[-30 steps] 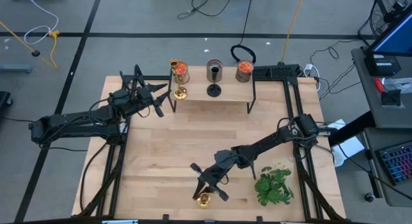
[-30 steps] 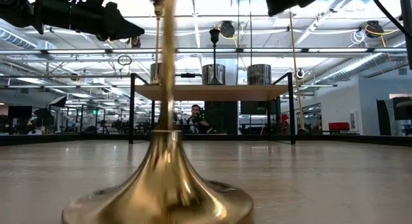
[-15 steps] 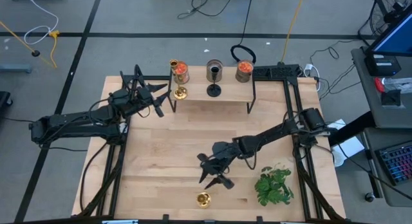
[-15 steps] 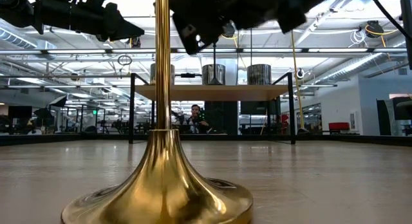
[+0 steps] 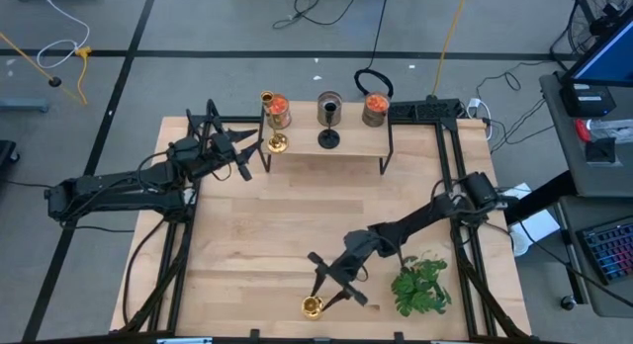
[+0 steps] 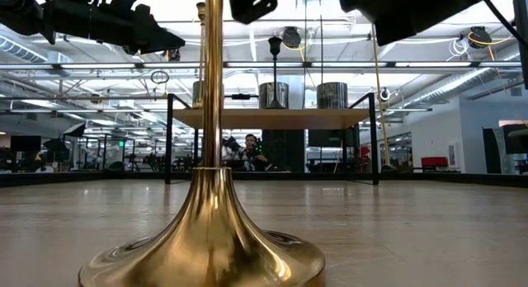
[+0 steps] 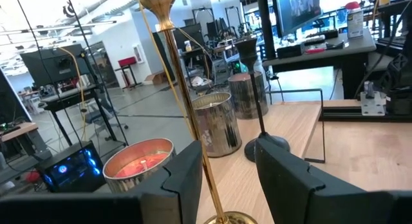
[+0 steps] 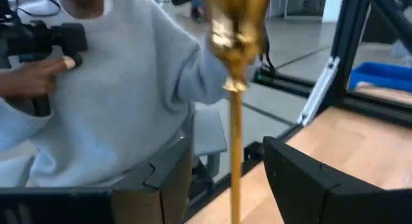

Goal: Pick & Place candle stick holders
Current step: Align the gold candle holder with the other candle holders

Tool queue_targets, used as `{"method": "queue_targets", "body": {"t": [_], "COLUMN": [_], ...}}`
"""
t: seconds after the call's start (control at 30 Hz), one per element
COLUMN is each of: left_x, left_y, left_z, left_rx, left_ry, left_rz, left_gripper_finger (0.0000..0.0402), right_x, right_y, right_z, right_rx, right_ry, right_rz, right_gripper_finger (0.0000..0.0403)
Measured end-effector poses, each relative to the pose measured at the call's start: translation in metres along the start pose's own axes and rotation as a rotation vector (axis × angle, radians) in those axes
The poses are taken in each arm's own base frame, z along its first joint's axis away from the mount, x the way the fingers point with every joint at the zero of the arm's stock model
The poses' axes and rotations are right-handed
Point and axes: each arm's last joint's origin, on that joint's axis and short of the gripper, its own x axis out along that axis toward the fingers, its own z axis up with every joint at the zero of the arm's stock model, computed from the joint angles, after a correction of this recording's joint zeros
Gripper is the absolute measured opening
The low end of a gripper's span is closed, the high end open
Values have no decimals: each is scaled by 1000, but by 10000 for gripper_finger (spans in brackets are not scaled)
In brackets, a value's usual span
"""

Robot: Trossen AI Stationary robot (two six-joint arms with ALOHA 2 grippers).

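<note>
1. A gold candle stick holder (image 5: pixel 313 305) stands upright on its flared base near the front edge of the tabletop (image 5: pixel 257 225), just beside the leafy plant (image 5: pixel 422 285); in the low view its base and stem fill the foreground, flat on the wood and free of any tilt

2. The right claw (image 5: pixel 334 281) sits just behind and above this holder, its fingers spread to either side of the stem; in the right wrist view the gold stem runs up between the two dark fingers (image 8: pixel 309 179) with visible gaps, so the claw reads as open and not gripping; likely it has come back to the stem so that it can close on it

3. A second gold holder (image 5: pixel 274 138) and the black holder (image 5: pixel 327 136) stand on the raised shelf (image 5: pixel 326 156) at the back, in a row with three small jars (image 5: pixel 278 111); both look untouched, so I judge two of the three are not yet moved

4. The left claw (image 5: pixel 237 151) hovers just beside the shelf's left end, fingers wide apart and empty; the left wrist view shows the gold stem (image 7: pixel 187 114) rising between its fingers (image 7: pixel 293 176) but clear of them; it seems lined up for a grasp on that holder

5. The tall thin stems make each holder top-heavy; a sideways brush from a finger could tip one, so a straight approach seems the safe move

6. A person in a grey top (image 8: pixel 122 89) stands beyond the tabletop's front edge
</note>
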Motion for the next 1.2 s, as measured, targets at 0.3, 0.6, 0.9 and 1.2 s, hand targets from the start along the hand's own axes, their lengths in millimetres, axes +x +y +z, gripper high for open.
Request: {"method": "queue_targets", "body": {"t": [0.3,0.6,0.9,1.2], "left_x": [0,0,0,0], "left_y": [0,0,0,0], "left_z": [0,0,0,0], "left_rx": [3,5,5,5], "left_ry": [0,0,0,0], "left_rz": [0,0,0,0], "left_gripper_finger": [150,150,150,150], "right_x": [17,17,17,16], "right_y": [-7,-8,-8,-8], "right_z": [12,12,12,13], "right_rx": [-13,-24,-39,-46], "right_ry": [-23,-20,-20,-31], "right_rz": [2,2,6,52], "right_gripper_finger": [205,143,31,28]}}
